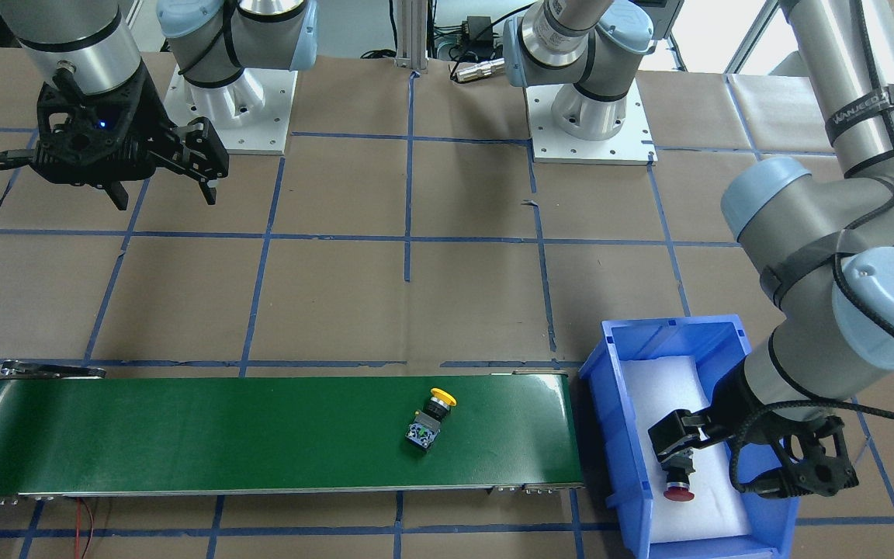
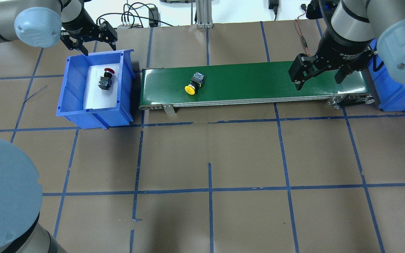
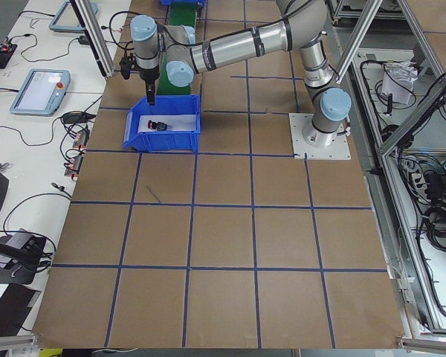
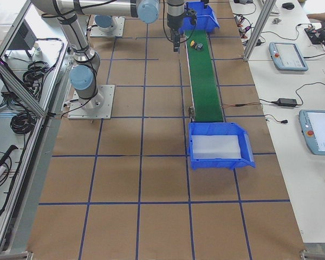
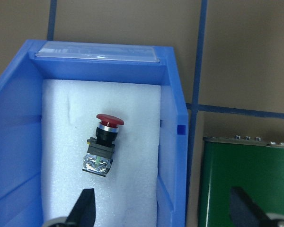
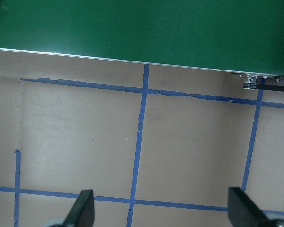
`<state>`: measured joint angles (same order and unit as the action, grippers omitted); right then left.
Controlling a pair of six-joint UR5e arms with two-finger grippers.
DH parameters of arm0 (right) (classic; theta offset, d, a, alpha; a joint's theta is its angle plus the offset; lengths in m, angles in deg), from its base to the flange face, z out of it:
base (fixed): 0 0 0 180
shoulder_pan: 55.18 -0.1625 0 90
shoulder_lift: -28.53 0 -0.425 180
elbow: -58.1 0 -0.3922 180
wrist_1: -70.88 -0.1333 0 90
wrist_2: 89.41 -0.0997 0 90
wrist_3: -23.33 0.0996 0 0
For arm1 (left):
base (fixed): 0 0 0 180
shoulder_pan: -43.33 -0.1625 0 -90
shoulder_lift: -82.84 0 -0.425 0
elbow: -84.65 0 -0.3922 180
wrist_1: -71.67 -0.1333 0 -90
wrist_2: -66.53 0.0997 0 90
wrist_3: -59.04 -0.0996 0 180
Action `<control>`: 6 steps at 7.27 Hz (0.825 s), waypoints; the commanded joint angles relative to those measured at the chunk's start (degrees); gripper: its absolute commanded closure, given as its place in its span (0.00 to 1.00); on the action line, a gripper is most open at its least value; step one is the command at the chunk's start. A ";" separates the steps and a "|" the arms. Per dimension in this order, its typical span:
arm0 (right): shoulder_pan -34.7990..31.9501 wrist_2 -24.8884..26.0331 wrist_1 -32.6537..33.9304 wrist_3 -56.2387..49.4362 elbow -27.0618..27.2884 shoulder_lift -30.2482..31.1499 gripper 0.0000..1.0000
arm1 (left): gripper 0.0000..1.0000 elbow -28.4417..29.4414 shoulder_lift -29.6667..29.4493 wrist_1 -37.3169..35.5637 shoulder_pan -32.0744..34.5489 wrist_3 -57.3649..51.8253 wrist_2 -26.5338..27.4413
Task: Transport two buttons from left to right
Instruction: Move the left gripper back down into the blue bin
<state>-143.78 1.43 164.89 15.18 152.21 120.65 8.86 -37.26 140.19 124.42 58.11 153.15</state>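
Two buttons, neither yet across. The left gripper (image 2: 97, 45) hangs above the middle of the left blue bin (image 2: 76, 88) with its jaws spread wide and nothing between them. Below it and slightly away from the robot, the red button (image 2: 105, 79) lies tipped on its side on white foam (image 2: 97, 96). Well off to that gripper's right, the yellow button (image 2: 192, 85) lies on its side on the green belt (image 2: 251, 80), cap toward the robot. Farther right, the right gripper (image 2: 318, 82) hovers near the belt's right end, jaws also apart and empty. Its wrist view shows brown table underneath, with the belt edge just ahead. The other blue bin (image 2: 392, 95) sits just to its right.

As for risks, the red button's round cap and tilted body could roll or twist if the fingers close off-centre. A descent too near the bin wall might clip the rim. The yellow one could pass the right gripper, which seems to sit beside the belt and not over it.

A black strap (image 1: 870, 109) on the left arm carries white lettering too blurred to read with confidence, and the print on the right wrist is likewise illegible.
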 commanded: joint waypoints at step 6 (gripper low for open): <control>0.00 -0.14 0.30 4.34 0.10 -0.62 0.00 | 0.17 -1.03 -4.52 -2.42 -1.99 -9.00 0.21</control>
<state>-143.78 1.60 165.12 16.73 152.25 120.19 8.05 -41.39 138.02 122.48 49.64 153.47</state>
